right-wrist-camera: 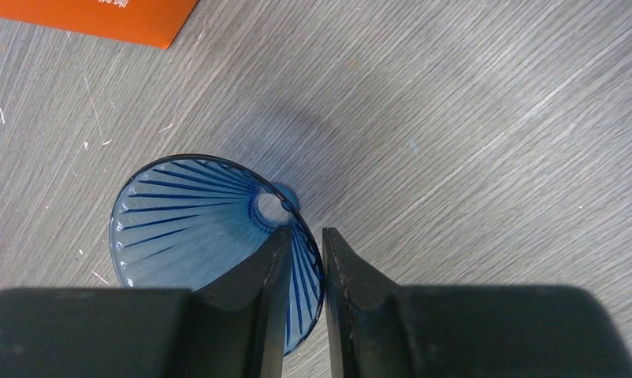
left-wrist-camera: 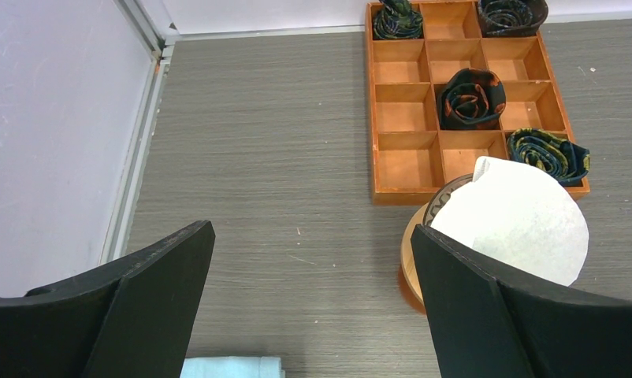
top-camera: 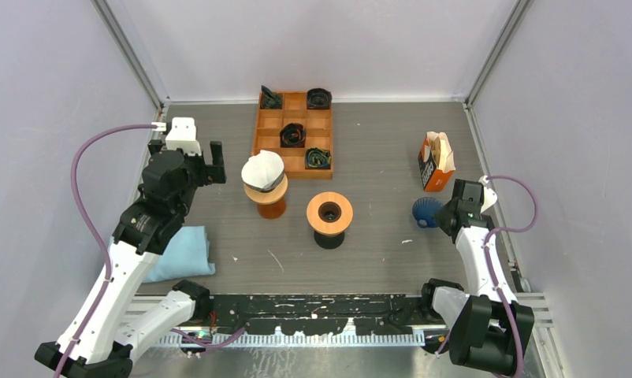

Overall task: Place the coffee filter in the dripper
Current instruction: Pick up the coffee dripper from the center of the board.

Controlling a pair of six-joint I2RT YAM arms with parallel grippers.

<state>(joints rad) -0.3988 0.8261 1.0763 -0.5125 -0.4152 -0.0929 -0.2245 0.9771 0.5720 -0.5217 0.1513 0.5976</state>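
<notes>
1. The left gripper (left-wrist-camera: 311, 231) hung with its jaws wide apart and nothing between them, at nine o'clock of the white coffee filter (top-camera: 263, 167).
2. The filter sat tilted on top of a brown dripper (top-camera: 271, 206), at ten o'clock of the wooden-ringed stand (top-camera: 329, 214).
3. The right gripper (right-wrist-camera: 305, 236) straddled the wall of a blue dripper (right-wrist-camera: 188, 224) lying on its side, one finger inside the cone and one outside. The jaws were nearly together, but whether they pinched the wall I could not tell.
4. An orange box (top-camera: 434, 167) stood at twelve o'clock of the blue dripper.
</notes>
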